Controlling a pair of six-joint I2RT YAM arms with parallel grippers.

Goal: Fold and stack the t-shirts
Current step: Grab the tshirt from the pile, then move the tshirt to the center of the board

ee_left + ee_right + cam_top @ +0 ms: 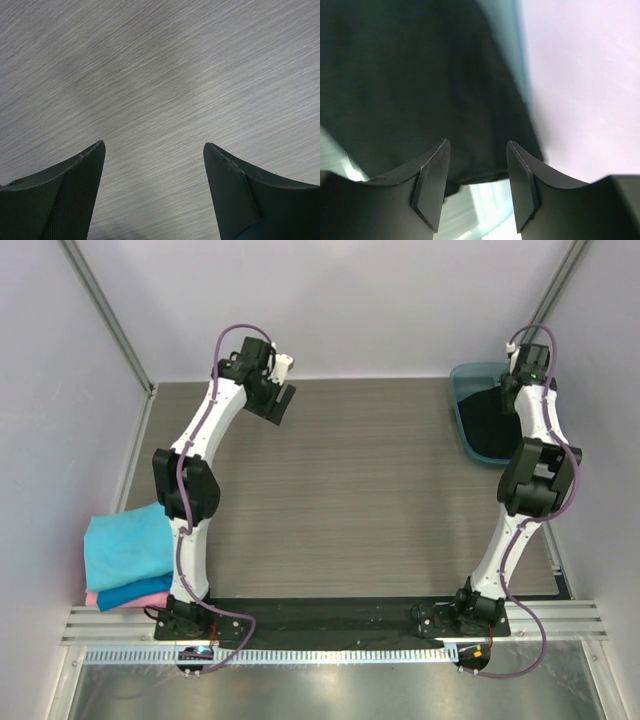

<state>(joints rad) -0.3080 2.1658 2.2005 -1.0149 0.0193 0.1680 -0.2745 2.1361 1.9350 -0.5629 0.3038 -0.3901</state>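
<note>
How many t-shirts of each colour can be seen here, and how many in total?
Turquoise t-shirt: 1
Blue t-shirt: 1
Pink t-shirt: 1
Black t-shirt, lying in the tray: 1
Total: 4

Grey table (350,490), folded tees (125,545), teal tray (460,376)

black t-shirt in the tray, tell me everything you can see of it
The black t-shirt is dark, soft-looking cloth, bunched and unfolded inside the translucent teal tray at far right. The right arm hides part of it from above. The open right gripper hangs over it, gripping nothing. No print or tag shows.
</note>
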